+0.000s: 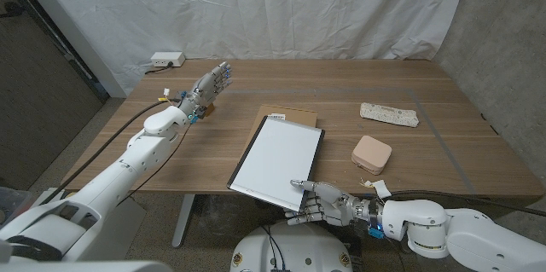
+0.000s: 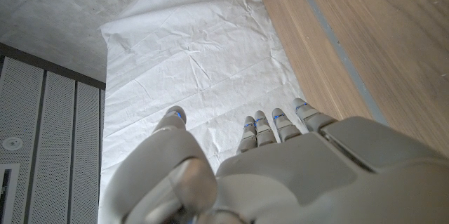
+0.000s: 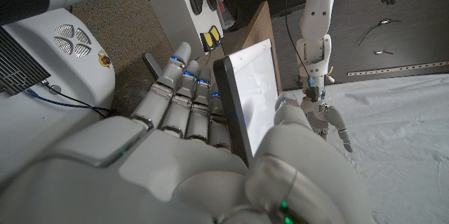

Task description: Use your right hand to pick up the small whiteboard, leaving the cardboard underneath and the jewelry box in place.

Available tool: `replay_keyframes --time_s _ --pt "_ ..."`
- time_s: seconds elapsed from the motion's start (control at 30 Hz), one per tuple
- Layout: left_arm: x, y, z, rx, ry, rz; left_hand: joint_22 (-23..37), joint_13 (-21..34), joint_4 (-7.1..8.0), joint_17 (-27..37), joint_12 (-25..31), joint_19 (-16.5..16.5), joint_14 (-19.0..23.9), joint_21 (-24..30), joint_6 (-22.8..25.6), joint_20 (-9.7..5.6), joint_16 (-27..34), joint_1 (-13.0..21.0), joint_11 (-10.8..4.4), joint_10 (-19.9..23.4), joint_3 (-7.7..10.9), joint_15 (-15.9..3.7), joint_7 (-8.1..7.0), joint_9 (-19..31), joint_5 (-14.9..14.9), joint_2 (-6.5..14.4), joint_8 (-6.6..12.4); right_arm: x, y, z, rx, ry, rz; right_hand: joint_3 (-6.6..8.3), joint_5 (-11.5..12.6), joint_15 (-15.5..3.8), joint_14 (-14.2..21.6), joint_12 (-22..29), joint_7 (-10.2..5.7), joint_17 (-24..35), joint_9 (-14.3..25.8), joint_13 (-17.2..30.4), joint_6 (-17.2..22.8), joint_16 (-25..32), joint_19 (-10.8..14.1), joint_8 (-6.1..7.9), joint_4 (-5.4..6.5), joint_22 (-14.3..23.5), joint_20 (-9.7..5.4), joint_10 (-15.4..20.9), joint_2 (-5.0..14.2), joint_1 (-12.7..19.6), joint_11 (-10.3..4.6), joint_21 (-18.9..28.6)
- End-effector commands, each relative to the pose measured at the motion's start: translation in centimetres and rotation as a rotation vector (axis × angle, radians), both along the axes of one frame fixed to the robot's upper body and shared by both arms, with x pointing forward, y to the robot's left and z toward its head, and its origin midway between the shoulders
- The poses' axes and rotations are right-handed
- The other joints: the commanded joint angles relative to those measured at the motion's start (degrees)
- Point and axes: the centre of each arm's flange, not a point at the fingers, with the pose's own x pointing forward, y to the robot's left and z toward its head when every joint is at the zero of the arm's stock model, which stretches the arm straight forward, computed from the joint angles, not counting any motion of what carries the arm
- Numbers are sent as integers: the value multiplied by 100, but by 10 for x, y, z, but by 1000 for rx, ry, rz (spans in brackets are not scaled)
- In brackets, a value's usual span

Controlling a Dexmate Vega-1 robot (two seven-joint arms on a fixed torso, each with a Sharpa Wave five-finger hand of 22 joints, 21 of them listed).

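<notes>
Right hand (image 1: 322, 204) pinches the small white rectangular whiteboard (image 1: 277, 155) at the tabletop's near edge; brown cardboard (image 1: 290, 115) is mostly hidden beneath. Beige square jewelry box (image 1: 373, 153) sits beside.

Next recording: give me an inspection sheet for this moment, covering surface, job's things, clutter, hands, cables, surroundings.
Surface: wooden table, a darker strip running across its right part.
Job's things: small whiteboard near the front edge, overlapping the cardboard behind it; jewelry box to its right, apart from it.
Clutter: pale flat bundle at right rear.
Hands: right hand grips the whiteboard's front corner, thumb on top, fingers underneath; left hand raised over the left rear, holding nothing.
Cables: black cable along the left arm.
Surroundings: white cloth backdrop; white box on the table's far left corner.
</notes>
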Motion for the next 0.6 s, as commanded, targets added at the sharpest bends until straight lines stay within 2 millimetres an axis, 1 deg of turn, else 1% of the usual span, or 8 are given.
replay_keyframes --time_s 0.03,0.13,0.23,0.37,0.43,0.47,0.5,0.6 --pt "1 -2 -3 -2 6 0 18 15 -20 7 -1 -7 -5 -9 48 -143 -9 54 3 -8 -21 34 11 13 -10 25 -6 2 0 -2 -50 1 -39 77 23 -93 128 123 -62 25 31 39 231 19 34 60 2 37 -103 335 9 164 -156 -21" --pt "1 -2 -4 -1 8 1 18 15 -20 7 -1 -9 -3 -10 50 -140 -8 55 6 -8 -22 37 16 13 -10 27 -5 2 -1 -3 -60 5 -52 95 18 -145 278 199 -126 42 31 51 361 64 115 79 23 51 -137 547 29 219 -265 1" --pt "1 -2 -5 -4 10 -1 18 15 -20 7 0 -9 -2 -10 48 -140 -8 56 2 -7 -24 38 16 13 -11 28 -6 2 -1 -4 -55 16 -65 94 11 -177 394 257 -181 58 31 60 529 93 227 117 51 62 -177 715 39 231 -287 41" --pt "1 -2 -5 -3 10 -4 18 15 -21 7 -2 -10 0 -10 52 -140 -8 56 8 -12 -25 40 16 13 -11 30 -5 2 -1 -6 -48 23 -85 103 2 -281 678 344 -276 78 31 67 753 171 393 155 84 78 -244 980 74 263 -361 104" --pt "1 -3 -5 -4 9 -4 18 15 -21 7 0 -8 -1 -9 53 -139 -9 57 9 -6 -26 39 19 13 -12 31 -5 2 -1 -6 -47 21 -89 113 0 -405 909 373 -294 96 31 68 828 248 527 160 101 86 -280 1083 112 280 -379 160" --pt "1 -3 -5 -4 8 -5 18 15 -21 7 0 -6 -1 -8 52 -142 -9 57 4 -7 -27 42 18 13 -12 32 -5 2 0 -6 -47 21 -90 114 -2 -443 990 376 -303 101 31 68 868 272 589 164 103 90 -310 1103 118 291 -400 185" --pt "1 -2 -5 -6 8 -6 18 15 -21 7 1 -3 0 -7 51 -141 -9 58 -4 -4 -28 42 16 13 -12 32 -6 2 0 -6 -49 19 -95 129 -1 -491 1083 371 -307 114 30 69 899 304 647 163 94 94 -421 1108 136 329 -407 210" --pt "2 -2 -6 -6 9 -7 18 15 -22 7 0 -2 1 -7 52 -139 -8 58 0 -6 -29 42 16 13 -13 33 -5 2 0 -5 -58 16 -101 142 -6 -606 1305 392 -344 159 30 69 987 390 755 166 91 105 -507 1202 163 383 -455 260"
